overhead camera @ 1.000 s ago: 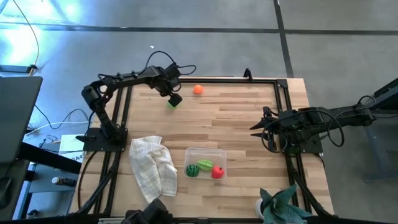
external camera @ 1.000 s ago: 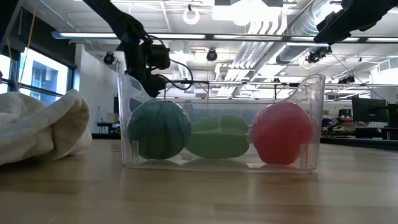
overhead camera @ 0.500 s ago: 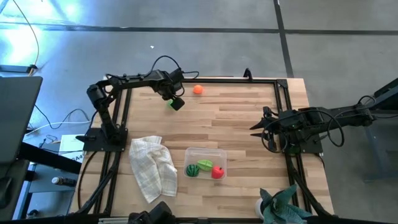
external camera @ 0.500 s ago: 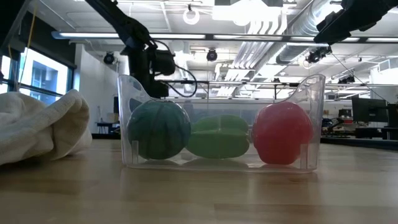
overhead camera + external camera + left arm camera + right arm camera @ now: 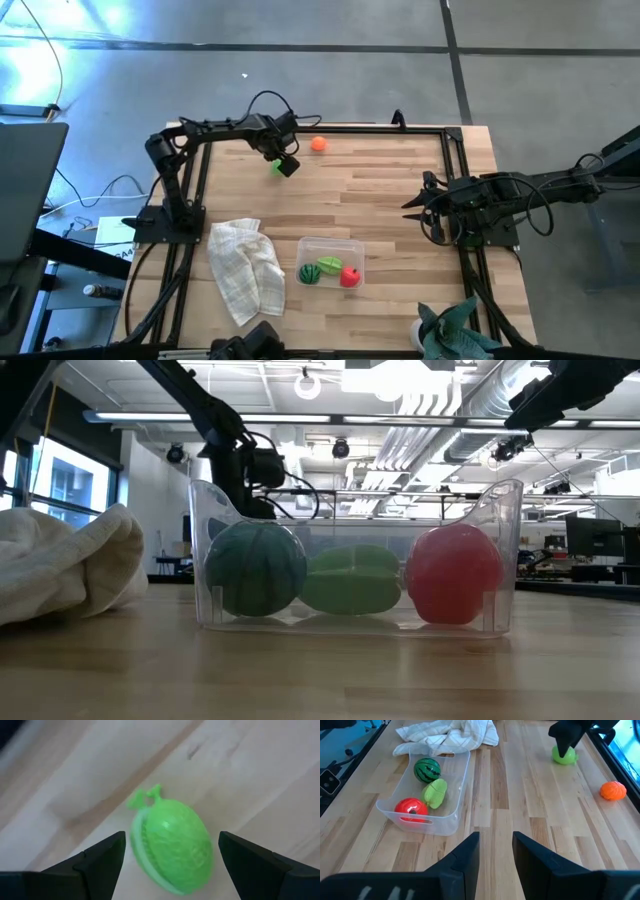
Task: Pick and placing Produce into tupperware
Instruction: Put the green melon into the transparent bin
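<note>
A light-green leafy toy piece (image 5: 172, 845) lies on the wood near the table's far left (image 5: 274, 167). My left gripper (image 5: 171, 840) hangs over it, pointing down and open, one finger on either side, with no touch that I can see. An orange toy fruit (image 5: 318, 144) lies by the far edge. The clear tupperware (image 5: 330, 243) at the near middle holds a round green piece (image 5: 427, 769), a light-green piece (image 5: 435, 793) and a red piece (image 5: 411, 808). My right gripper (image 5: 408, 205) waits at the table's right side, slightly open and holding nothing.
A crumpled white checked cloth (image 5: 245, 268) lies just left of the tupperware. A teal spiky plant-like thing (image 5: 455, 335) stands at the near right corner. Black frame rails (image 5: 200, 180) run along the table's edges. Bare wood lies between the green piece and the tupperware.
My left gripper has sunk toward the light-green leafy piece and shifted a little toward the table's right, staying open. The piece has not moved. My right arm has kept still.
</note>
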Motion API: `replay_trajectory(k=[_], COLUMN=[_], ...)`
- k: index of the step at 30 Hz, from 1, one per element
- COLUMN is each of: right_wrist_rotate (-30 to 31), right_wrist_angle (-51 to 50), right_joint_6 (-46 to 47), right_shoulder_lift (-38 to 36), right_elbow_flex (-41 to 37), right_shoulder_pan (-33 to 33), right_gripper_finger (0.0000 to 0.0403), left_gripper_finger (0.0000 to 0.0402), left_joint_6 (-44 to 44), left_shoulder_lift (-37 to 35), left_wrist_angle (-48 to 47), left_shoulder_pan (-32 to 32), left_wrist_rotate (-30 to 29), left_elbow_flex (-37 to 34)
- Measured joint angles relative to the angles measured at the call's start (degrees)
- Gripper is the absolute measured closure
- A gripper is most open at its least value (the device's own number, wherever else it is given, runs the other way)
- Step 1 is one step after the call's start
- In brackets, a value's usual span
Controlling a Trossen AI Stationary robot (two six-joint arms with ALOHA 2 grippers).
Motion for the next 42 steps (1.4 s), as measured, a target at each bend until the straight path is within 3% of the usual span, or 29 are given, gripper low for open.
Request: replay_trajectory(k=[14,29,42], right_wrist_rotate=[0.0,0.0,0.0], right_wrist_angle=[0.0,0.0,0.0], right_joint_6=[0.0,0.0,0.0], right_shoulder_lift=[0.0,0.0,0.0], right_elbow_flex=[0.0,0.0,0.0], right_shoulder_pan=[0.0,0.0,0.0], right_gripper_finger=[0.0297,0.0297,0.0297], left_gripper_finger=[0.0098,0.0154,0.0151], left_joint_6=[0.2,1.9,1.9], left_shoulder_lift=[3.0,2.9,2.9], left_wrist_angle=[0.1,0.2,0.1], left_shoulder_pan=[0.0,0.4,0.3], left_wrist_rotate=[1.9,1.9,1.9], left_elbow_flex=[0.0,0.0,0.0])
